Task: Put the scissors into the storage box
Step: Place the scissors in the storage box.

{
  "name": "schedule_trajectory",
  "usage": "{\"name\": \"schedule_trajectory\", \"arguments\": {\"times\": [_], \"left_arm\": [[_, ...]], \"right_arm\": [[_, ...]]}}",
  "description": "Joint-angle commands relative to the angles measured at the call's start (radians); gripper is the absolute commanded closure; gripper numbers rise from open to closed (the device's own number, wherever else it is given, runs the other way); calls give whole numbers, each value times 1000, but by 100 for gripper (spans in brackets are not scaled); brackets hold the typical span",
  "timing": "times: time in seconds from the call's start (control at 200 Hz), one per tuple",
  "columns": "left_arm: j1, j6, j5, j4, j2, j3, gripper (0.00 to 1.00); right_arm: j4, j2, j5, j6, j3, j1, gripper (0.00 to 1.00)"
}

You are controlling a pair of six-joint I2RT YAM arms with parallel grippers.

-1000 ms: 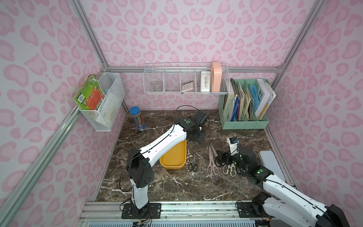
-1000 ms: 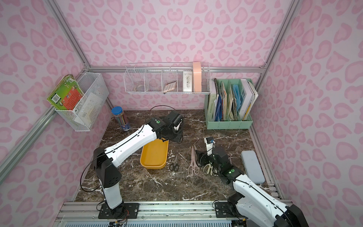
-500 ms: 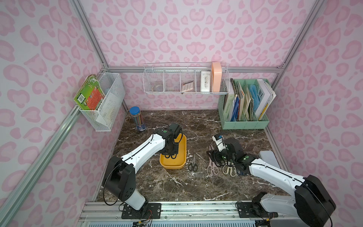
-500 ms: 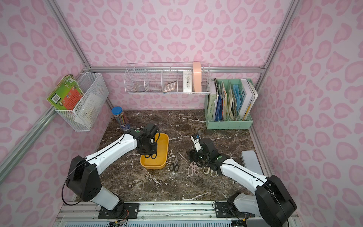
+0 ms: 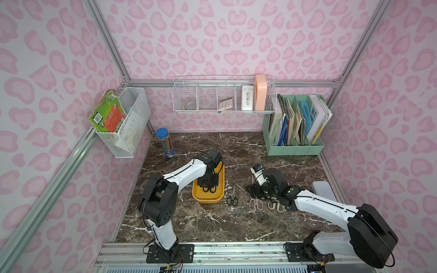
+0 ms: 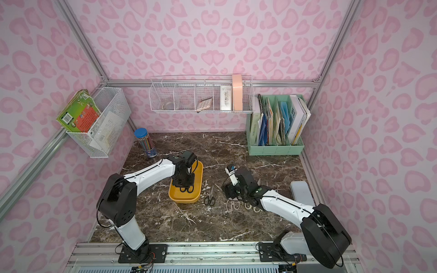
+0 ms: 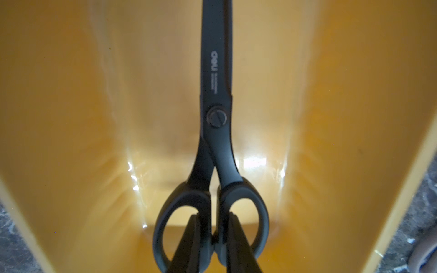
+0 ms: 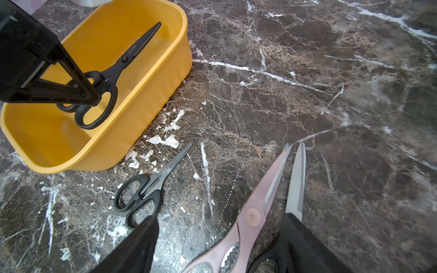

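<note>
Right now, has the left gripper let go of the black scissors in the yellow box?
No, the left gripper is closed on the handles of the black scissors inside the yellow box.

Since a second ago your left gripper has carried the black scissors down into the storage box; your right gripper moved over the pink scissors.

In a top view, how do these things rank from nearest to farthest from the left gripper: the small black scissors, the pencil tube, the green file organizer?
From the left gripper, inside the yellow storage box:
1. Small black scissors, on the table just beside the box.
2. Pencil tube, back corner near the side wall.
3. Green file organizer, far back corner on the opposite side.
</note>
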Motion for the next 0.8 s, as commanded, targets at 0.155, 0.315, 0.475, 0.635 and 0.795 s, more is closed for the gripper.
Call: {"name": "schedule_trajectory", "arguments": {"times": [0.155,0.315,0.475,0.635,0.795], "left_arm": [[-1,-38,-37,-36,-81,9,41],[-18,-45,-53,-111,-150,55,43],[-152,-49,-33,-200,-173,173,50],[-288,-126,114,-212,-118,234,53],[-342,-183,225,-124,-37,162,56]], "right_arm": [[17,-24,71,12,-6,1,15],[11,-36,122,30,-19,0,15],[-3,-64,167,46,-27,-3,15],[0,-157,297,118,-88,-25,15],[69,-273,350,132,-182,-54,15]]}}
